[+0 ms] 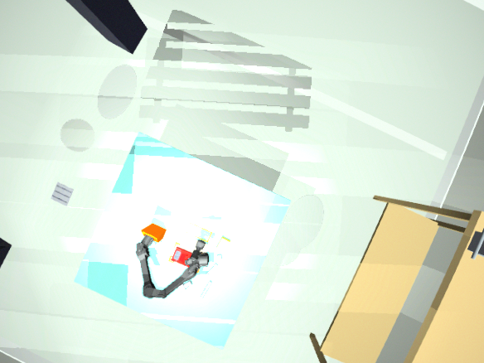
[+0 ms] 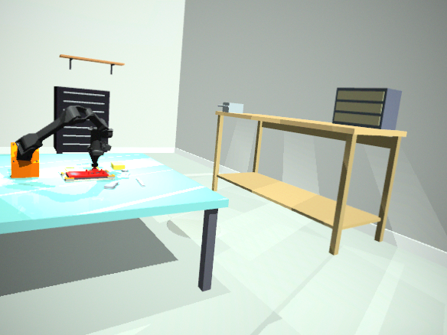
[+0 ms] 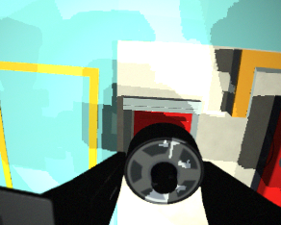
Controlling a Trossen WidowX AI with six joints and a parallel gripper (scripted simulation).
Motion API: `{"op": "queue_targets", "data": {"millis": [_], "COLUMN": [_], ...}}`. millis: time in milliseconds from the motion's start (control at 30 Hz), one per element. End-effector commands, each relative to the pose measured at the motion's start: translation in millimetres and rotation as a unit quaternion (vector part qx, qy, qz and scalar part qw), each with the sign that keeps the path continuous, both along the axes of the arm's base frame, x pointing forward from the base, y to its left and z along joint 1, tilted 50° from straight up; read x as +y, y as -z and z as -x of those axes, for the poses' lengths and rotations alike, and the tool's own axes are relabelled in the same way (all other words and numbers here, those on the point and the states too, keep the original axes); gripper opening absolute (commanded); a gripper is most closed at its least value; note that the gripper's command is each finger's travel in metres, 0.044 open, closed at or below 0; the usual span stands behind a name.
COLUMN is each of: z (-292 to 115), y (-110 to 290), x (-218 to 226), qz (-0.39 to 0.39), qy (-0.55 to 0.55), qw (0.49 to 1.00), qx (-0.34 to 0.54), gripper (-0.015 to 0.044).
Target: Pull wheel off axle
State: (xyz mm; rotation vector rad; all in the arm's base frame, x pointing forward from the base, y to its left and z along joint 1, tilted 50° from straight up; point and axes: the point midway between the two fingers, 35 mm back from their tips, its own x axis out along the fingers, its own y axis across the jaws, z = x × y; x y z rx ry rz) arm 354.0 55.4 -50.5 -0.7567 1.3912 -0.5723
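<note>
Arm [image 1: 166, 291] bent over red board [image 1: 181, 254]

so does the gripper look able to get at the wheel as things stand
Yes, it already has it, it seems. In the wrist view the gripper is shut on the wheel, a dark finger on each side. Nothing else crowds it, though the wheel looks still low over the red base.

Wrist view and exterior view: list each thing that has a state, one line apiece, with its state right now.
Gripper: jaws shut on the wheel, pointing down.
Wheel: gripped by both fingers, hub hole facing the camera; whether it is off the axle cannot be told.
Marked area: yellow outline, no wheel in it.
Drawer cabinet: drawers shut.
</note>
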Motion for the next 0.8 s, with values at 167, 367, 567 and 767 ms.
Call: {"op": "queue_targets", "data": {"millis": [167, 367, 567, 767], "z": [1.0, 1.2, 1.4, 1.6], "y": [-3.6, -4.9, -6.1, -7.4], "x": [5.5, 7.0, 8.5, 10.0], "qz": [0.0, 0.0, 0.0, 0.0], "qy": [-0.003, -0.003, -0.004, -0.004], "qw": [1.0, 1.0, 1.0, 1.0], "qx": [-0.001, -0.001, -0.001, -0.001], "gripper": [0.0, 0.0, 0.0, 0.0]}}
